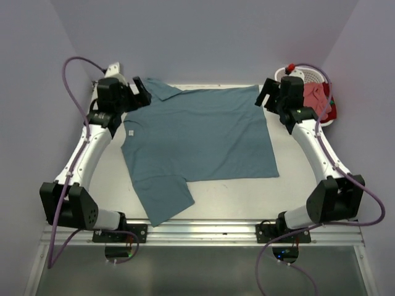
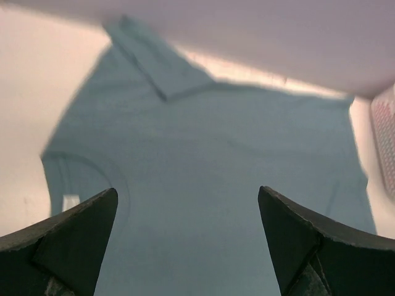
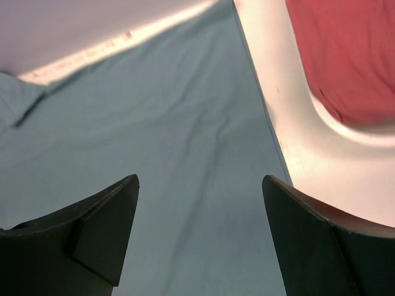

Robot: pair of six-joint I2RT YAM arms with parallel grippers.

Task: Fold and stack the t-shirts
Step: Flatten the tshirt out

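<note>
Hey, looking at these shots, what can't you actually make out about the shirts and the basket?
1. Pink t-shirt: top view, partly behind the right arm and basket rim; right wrist view, cut off by the frame edges.
2. Neck label on the teal t-shirt: print too small in top view, blurred in left wrist view.

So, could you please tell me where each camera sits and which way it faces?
Top external: above, behind the arms, looking down on the teal t-shirt; both show.
Left wrist: collar end, facing across the shirt; open left gripper shows.
Right wrist: hem end, facing shirt and pink t-shirt; open right gripper shows.
Shared: all see the teal t-shirt.
</note>
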